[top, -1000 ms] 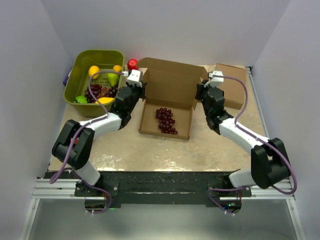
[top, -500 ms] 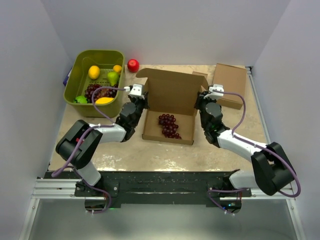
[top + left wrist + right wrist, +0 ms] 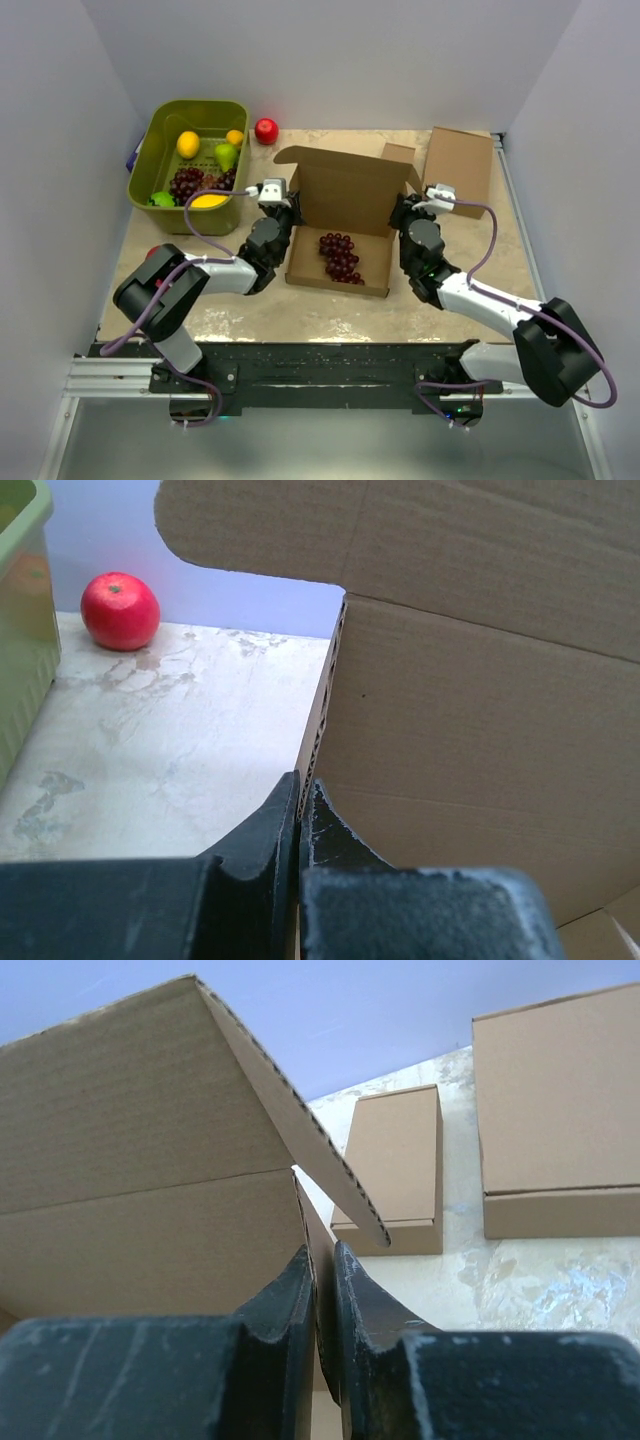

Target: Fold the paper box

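The paper box [image 3: 345, 195] stands in the middle of the table, its lid nearly upright and a bunch of dark grapes [image 3: 338, 256] lying in its tray. My left gripper [image 3: 289, 216] is shut on the box's left side wall [image 3: 330, 720], with the corrugated edge pinched between the fingers [image 3: 303, 785]. At the right side wall my right gripper [image 3: 403, 212] has its jaws slightly parted [image 3: 322, 1250]. That wall [image 3: 322, 1220] still runs between them, and the lid's side flap [image 3: 300, 1120] slants above.
A green basket [image 3: 150, 150] of fruit sits at the back left, with a red apple [image 3: 266, 130] beside it. A small narrow brown box [image 3: 400, 153] and a medium flat brown box [image 3: 460, 170] lie at the back right. Grey walls close the table in.
Both arms have drawn the box toward the near edge and the lid has risen more upright. My right jaws have eased apart a little; the left grip is unchanged.
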Motion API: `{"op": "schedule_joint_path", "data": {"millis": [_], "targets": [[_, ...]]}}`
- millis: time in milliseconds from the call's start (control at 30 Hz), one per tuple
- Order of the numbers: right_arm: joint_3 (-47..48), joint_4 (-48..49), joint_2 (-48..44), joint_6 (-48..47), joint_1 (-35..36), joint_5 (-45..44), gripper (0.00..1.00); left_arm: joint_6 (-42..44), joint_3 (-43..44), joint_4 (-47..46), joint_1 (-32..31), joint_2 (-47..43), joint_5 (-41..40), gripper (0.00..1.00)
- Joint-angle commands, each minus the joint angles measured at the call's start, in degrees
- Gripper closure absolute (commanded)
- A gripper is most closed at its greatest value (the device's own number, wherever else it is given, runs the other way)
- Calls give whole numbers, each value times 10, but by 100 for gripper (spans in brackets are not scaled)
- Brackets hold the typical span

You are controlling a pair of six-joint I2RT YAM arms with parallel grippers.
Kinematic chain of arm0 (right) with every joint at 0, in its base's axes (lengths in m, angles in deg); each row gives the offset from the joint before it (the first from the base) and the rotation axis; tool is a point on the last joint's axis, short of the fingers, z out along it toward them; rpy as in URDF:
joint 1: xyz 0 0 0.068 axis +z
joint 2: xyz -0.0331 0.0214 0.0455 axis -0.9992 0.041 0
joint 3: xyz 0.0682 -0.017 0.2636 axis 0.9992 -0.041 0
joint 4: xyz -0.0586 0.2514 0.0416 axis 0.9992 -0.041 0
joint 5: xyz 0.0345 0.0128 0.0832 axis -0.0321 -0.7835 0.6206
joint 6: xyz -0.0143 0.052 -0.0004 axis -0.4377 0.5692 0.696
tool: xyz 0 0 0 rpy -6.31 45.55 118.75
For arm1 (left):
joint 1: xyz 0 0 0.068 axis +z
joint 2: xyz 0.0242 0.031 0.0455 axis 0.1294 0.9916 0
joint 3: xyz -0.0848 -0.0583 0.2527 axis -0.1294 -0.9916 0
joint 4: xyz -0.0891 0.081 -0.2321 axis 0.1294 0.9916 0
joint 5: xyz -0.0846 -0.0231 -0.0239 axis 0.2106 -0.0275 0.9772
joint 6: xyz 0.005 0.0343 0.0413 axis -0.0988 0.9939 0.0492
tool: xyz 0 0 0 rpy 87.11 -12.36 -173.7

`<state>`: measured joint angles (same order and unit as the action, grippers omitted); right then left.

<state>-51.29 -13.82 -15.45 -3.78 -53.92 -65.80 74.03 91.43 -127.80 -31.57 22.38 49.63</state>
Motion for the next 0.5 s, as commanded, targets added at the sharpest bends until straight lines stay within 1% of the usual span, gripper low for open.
{"op": "schedule_joint_path", "data": {"millis": [0,300,467], "targets": [[-26,-80,5,65,34,-14,85,-71,-39,83,-43,19,25,100],[-49,-133,-17,109,48,-36,81,-92,-76,84,-70,34,5,100],[-52,-183,-27,139,53,-37,75,-97,-89,86,-81,41,-4,100]]}}
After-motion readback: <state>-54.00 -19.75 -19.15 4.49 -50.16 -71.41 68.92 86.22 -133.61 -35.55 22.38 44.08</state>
